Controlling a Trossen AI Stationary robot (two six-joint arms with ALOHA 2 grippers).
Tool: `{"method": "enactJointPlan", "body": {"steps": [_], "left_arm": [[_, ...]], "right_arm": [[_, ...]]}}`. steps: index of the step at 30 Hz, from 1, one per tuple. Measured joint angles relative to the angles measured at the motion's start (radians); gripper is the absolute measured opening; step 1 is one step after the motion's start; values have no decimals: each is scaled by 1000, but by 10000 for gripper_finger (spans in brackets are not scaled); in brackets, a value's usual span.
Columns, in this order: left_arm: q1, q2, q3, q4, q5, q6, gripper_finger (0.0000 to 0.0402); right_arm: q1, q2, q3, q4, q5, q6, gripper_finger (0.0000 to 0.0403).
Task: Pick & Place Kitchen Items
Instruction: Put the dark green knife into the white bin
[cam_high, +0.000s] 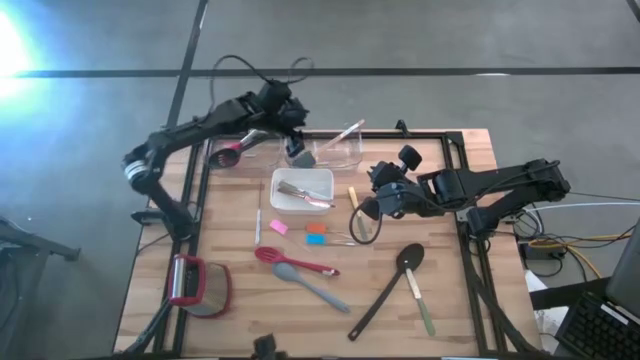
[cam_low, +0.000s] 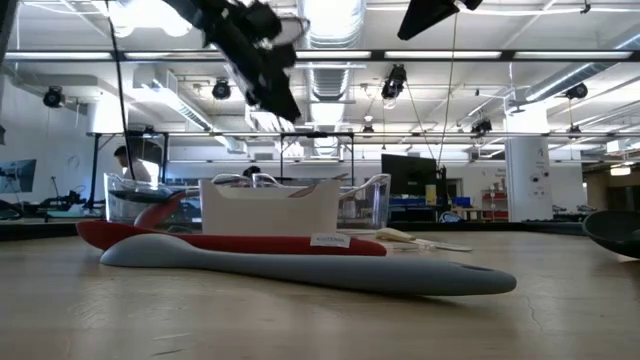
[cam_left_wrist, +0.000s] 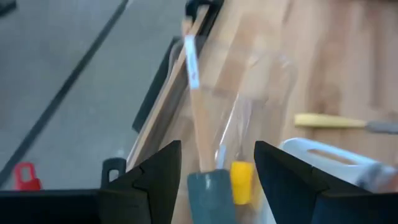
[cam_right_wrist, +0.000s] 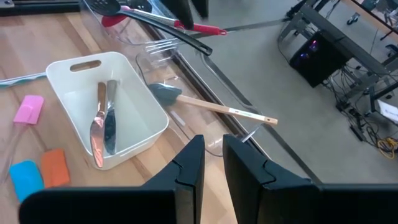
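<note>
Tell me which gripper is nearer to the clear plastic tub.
Left. The left gripper hangs open right over the clear plastic tub, above a wooden-handled spatula resting in it. The right gripper sits farther off, above the table between the tub and the black spoon.

White dish (cam_high: 302, 187); red spoon (cam_high: 290, 262); grey-blue spatula (cam_high: 312, 285); black spoon (cam_high: 392, 282)

Two knives (cam_right_wrist: 102, 124), one dish (cam_right_wrist: 68, 84)
</note>
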Motion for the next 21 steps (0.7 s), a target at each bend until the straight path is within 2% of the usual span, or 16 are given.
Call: {"method": "enactJointPlan", "body": {"steps": [6, 10, 15, 21], "left_arm": [[-38, -188, -61, -8, 13, -15, 206], [-85, -308, -148, 31, 13, -20, 197], [-163, -436, -324, 141, 13, -48, 182], [-267, -534, -607, 445, 25, -64, 172]], "right_arm": [[0, 0, 0, -7, -2, 2, 52], [0, 0, 0, -7, -9, 2, 52], [0, 0, 0, -7, -31, 2, 52], [0, 0, 1, -15, -44, 46, 52]]}}
